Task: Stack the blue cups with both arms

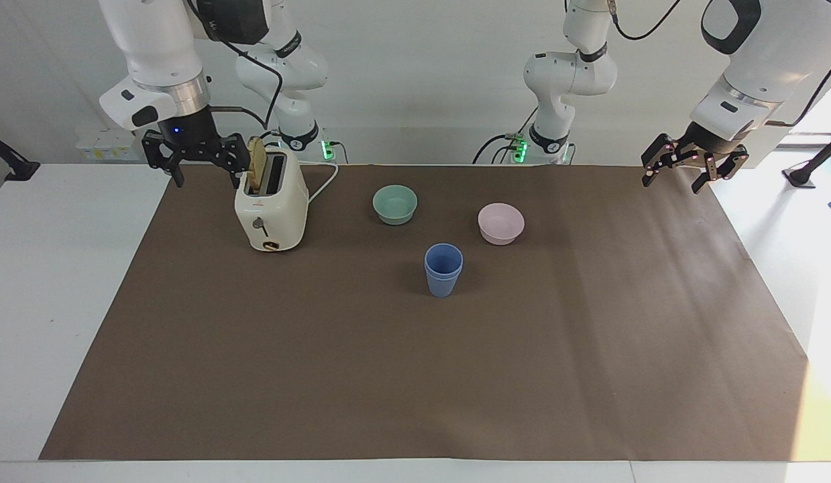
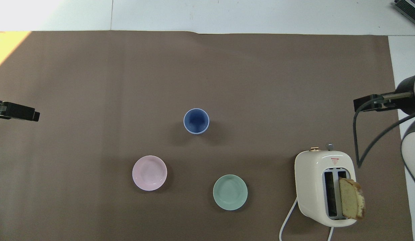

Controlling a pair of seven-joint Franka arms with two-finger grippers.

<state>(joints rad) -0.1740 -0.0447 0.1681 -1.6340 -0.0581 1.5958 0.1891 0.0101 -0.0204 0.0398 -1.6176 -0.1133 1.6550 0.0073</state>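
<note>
The two blue cups stand nested one in the other, upright on the brown mat near its middle; they also show in the overhead view. My right gripper is open and empty, in the air over the mat's edge beside the toaster, at the right arm's end; it also shows in the overhead view. My left gripper is open and empty, raised over the mat's edge at the left arm's end, waiting; its tip shows in the overhead view. Neither gripper is near the cups.
A cream toaster with a slice of bread in one slot stands near the right arm. A teal bowl and a pink bowl sit nearer to the robots than the cups.
</note>
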